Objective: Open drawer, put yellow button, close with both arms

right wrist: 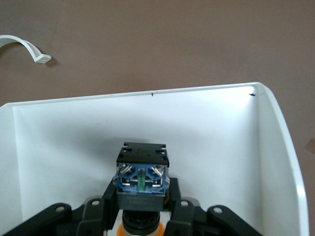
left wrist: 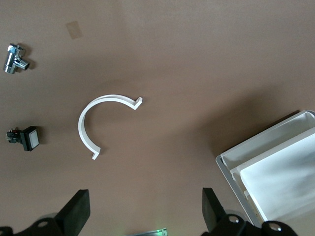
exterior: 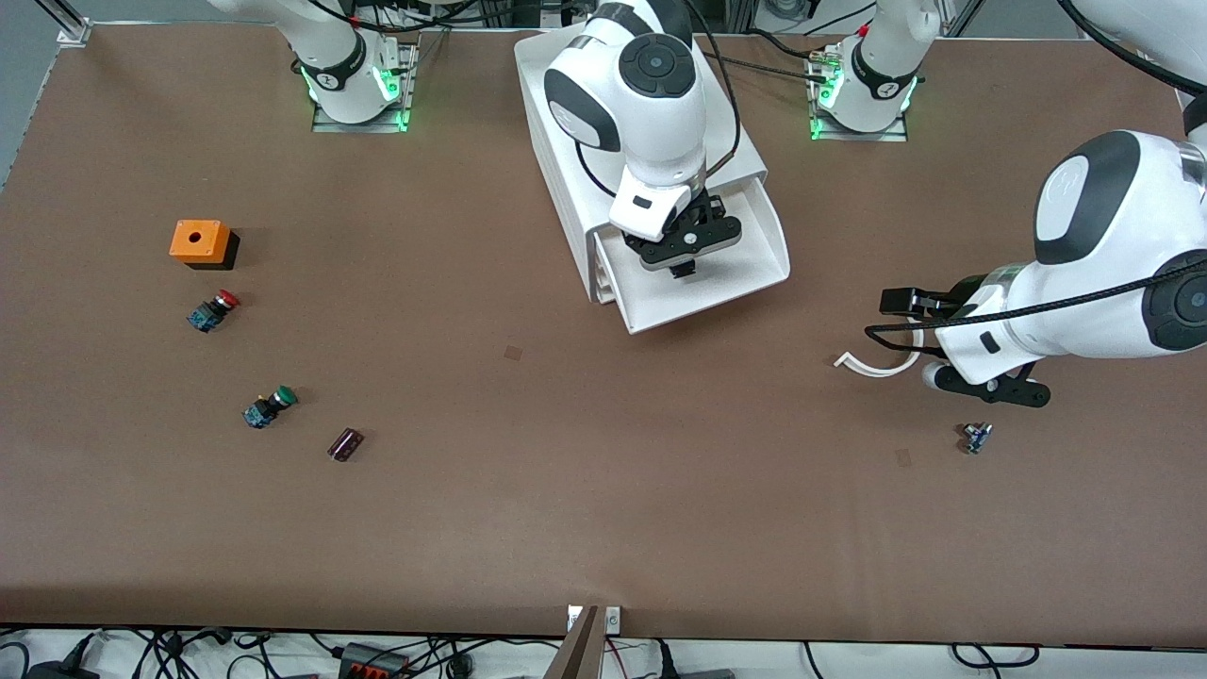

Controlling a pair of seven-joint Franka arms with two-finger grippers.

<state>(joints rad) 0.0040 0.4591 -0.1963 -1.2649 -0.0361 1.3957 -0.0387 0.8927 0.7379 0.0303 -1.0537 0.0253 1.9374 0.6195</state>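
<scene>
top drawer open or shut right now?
Open. The drawer is pulled out of the cabinet, its white tray exposed; the right gripper holds the yellow button over it.

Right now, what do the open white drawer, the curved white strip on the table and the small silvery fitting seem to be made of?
Open white drawer: probably plastic, smooth and matt, with thin moulded walls and rounded corners.
Curved white strip: likely rigid plastic, matt, keeping its arc shape.
Small silvery fitting: looks like polished or plated metal, with bright mirror-like highlights.
</scene>
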